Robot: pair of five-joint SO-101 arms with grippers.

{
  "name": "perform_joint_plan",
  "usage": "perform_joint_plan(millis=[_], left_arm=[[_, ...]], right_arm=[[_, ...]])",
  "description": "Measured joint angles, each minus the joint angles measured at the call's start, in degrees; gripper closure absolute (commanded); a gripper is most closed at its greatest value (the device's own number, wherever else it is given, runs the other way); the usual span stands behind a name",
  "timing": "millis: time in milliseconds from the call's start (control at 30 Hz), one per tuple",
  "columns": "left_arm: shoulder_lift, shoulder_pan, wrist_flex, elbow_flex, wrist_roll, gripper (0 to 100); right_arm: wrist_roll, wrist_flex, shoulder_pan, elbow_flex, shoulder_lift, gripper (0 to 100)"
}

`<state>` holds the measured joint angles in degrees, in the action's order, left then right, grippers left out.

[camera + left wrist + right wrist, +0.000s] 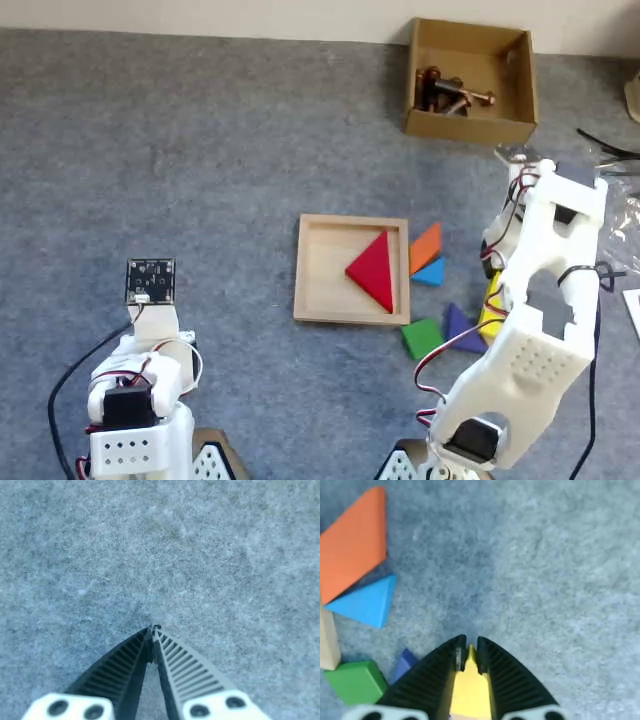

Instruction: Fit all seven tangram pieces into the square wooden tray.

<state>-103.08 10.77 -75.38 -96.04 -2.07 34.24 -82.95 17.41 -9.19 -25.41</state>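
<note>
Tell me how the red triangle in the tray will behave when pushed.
The red triangle looks rigid and lies flat, so it should slide, not roll or tip. It sits by the wooden tray's right wall, so pushing that way would likely jam it.

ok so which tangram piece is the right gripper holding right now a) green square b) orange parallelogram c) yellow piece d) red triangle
c, the right wrist view shows the right gripper shut on a yellow piece.
</note>
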Motion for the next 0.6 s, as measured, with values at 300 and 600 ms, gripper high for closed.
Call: perform_joint_plan(millis=[300, 600], left_arm=[[0.0, 0.0, 0.0, 0.0, 0.0, 100], [0.0, 0.0, 0.0, 0.0, 0.0, 100]], right_arm=[[4.4, -9.1, 3.4, -8.4, 0.0, 99.2], [5.0, -11.1, 6.7, -11.7, 0.0, 99.2]])
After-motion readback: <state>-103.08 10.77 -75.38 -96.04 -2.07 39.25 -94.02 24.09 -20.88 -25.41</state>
